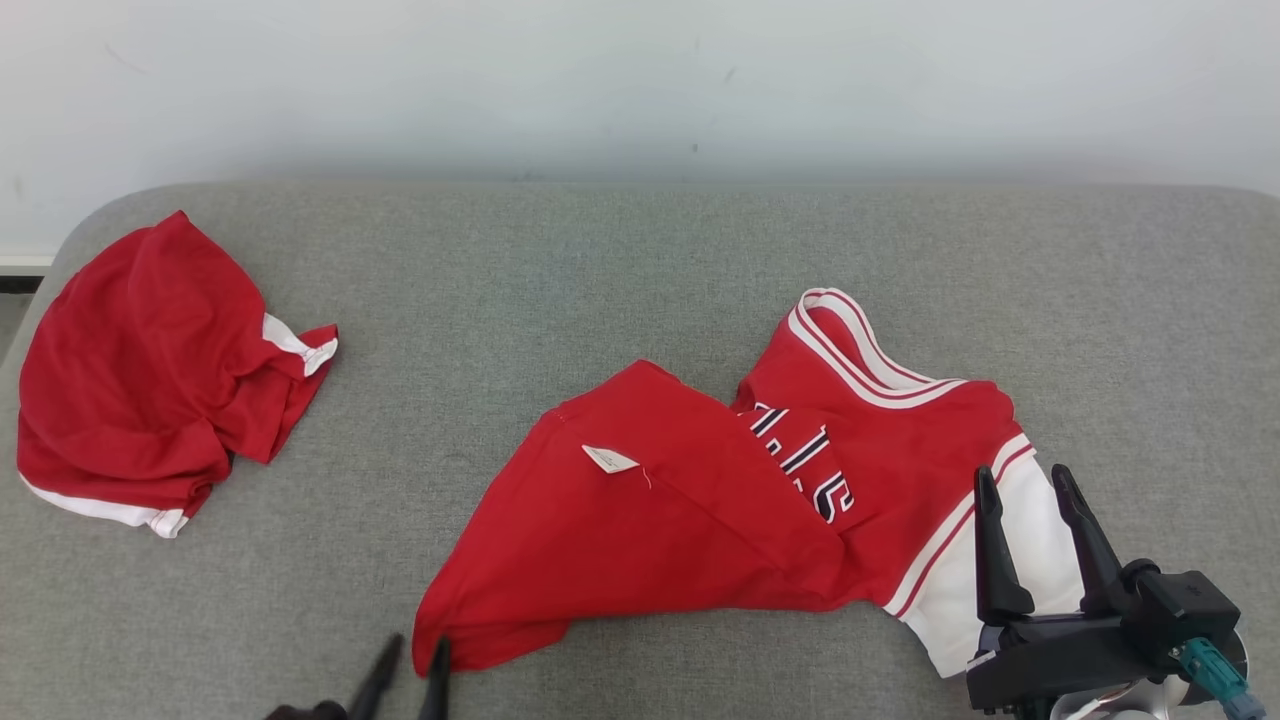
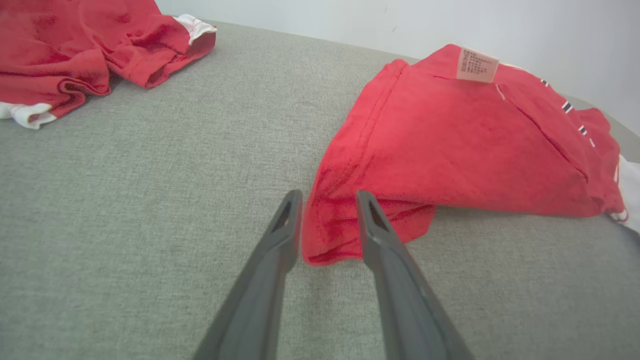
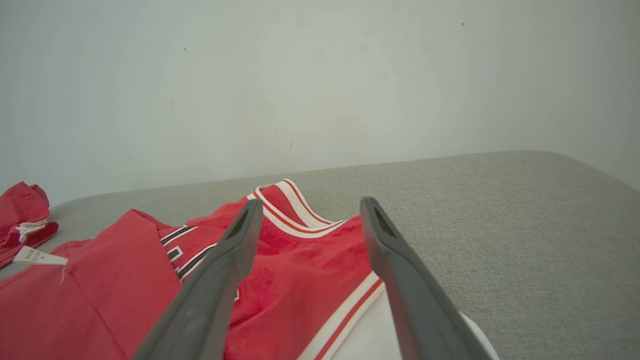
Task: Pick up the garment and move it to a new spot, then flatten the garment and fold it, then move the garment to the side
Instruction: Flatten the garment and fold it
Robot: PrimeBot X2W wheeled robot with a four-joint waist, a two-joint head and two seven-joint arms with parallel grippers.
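Note:
The garment [image 1: 700,500] is a red jersey with white trim and dark lettering, lying partly folded over itself at the centre right of the grey padded surface [image 1: 600,280]. My left gripper [image 1: 415,645] is at the garment's near left corner. In the left wrist view its jaws [image 2: 328,195] stand apart, with that red corner [image 2: 330,235] lying slack on the surface between them. My right gripper [image 1: 1022,472] is open above the garment's white side panel [image 1: 1010,560], nothing between its fingers [image 3: 311,202]. A small white label [image 1: 610,459] faces up on the folded part.
A second red garment with white trim [image 1: 150,380] lies crumpled at the far left of the surface, also seen in the left wrist view [image 2: 65,45]. A pale wall [image 1: 640,80] rises behind the surface. Bare grey fabric lies between the two garments and at the right.

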